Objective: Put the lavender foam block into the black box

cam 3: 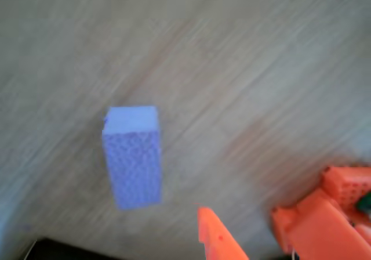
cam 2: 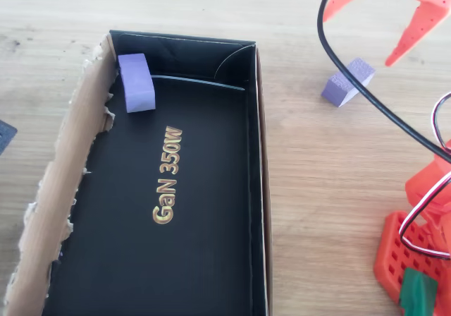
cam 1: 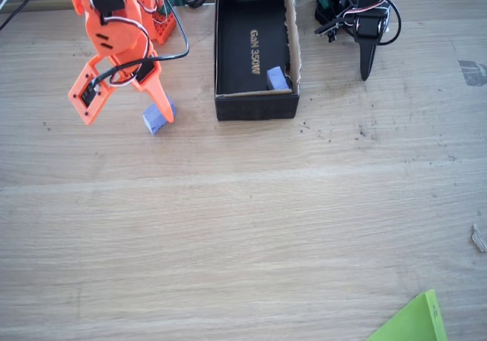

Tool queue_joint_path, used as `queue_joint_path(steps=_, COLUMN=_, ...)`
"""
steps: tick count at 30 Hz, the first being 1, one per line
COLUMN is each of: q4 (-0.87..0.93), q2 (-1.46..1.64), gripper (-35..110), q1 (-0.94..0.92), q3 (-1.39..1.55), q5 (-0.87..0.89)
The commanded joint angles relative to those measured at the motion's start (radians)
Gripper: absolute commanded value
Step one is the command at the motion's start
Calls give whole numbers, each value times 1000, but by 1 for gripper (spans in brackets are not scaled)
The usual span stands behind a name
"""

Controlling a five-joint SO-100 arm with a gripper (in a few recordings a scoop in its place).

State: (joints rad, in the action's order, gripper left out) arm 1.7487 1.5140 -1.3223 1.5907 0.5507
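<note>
Fixed view: the orange end effector [cam 1: 125, 97] hung spread open, empty, its right finger just above the block [cam 1: 158, 116] on the worktop [cam 1: 243, 227], left of the box [cam 1: 255, 44]. Overhead view: the block [cam 2: 347, 82] lay below the fingertips [cam 2: 407, 44], outside the box [cam 2: 162, 189]. Wrist view: the block [cam 3: 133, 155] stood apart from the finger [cam 3: 217, 239].

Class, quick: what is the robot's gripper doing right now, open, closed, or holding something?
Gripper: open, holding nothing; the lavender foam block sits on the table just beyond its fingertips.
</note>
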Motion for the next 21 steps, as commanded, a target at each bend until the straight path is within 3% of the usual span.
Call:
queue_joint_path(steps=1, q4=25, q2=-3, gripper=46, q1=-15, q3=2, q5=11)
queue_joint_path(steps=21, q4=-12, q2=-127, gripper=50, q1=-34, q3=-6, q5=-3)
